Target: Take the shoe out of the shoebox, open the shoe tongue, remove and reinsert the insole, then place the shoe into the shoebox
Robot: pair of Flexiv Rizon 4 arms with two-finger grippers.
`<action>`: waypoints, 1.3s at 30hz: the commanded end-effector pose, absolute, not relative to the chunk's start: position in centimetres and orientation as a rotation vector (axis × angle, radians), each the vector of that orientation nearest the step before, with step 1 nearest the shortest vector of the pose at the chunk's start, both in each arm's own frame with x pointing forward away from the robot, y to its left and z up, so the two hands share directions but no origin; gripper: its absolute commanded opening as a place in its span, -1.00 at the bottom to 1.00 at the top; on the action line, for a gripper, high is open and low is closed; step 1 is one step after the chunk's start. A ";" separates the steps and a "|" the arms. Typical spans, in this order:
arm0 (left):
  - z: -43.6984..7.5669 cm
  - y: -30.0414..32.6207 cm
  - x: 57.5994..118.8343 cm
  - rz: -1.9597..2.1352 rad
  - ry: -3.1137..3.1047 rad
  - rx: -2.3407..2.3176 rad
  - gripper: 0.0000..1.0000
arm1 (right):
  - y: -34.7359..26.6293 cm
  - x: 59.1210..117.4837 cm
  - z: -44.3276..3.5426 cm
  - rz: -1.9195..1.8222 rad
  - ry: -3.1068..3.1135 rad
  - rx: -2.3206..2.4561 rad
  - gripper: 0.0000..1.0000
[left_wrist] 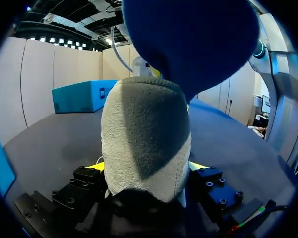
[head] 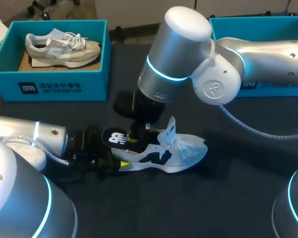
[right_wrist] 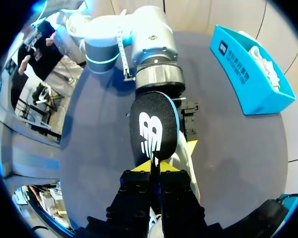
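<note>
- Fingers of right gripper pinched tight on black insole, white logo showing.
- Fingers of left gripper clamp grey suede heel of white shoe; navy side logo, tongue raised.

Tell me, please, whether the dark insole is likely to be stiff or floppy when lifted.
Probably light: the insole looks thin where the right gripper pinches it. It seems springy rather than limp, since it stands flat though held by one end.

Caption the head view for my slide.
Left hand grips the white shoe by its heel; right hand holds the black insole.
</note>
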State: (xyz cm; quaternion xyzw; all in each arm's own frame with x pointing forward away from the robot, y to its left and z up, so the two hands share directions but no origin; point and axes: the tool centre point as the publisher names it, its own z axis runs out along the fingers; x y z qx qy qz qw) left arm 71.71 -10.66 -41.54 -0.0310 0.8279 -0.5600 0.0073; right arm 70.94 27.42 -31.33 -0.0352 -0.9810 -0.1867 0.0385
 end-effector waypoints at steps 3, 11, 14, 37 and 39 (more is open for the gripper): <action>-41.5 -10.8 71.7 -1.749 2.589 -0.100 -1.00 | 28.0 71.0 -31.7 -0.627 -3.000 -0.144 -0.53; -41.5 -10.8 71.7 -1.749 2.589 -0.100 -1.00 | 27.0 71.6 -29.9 -0.597 -2.963 -0.122 0.44; -41.5 -10.8 71.7 -1.749 2.589 -0.100 -1.00 | 26.7 72.1 -29.4 -0.565 -2.934 -0.094 0.55; -41.5 -10.8 71.7 -1.749 2.589 -0.100 -1.00 | 26.2 72.9 -30.0 -0.450 -2.644 0.062 0.70; -41.5 -10.8 71.7 -1.749 2.589 -0.100 -1.00 | 26.1 72.6 -30.2 -0.449 -2.631 0.057 0.65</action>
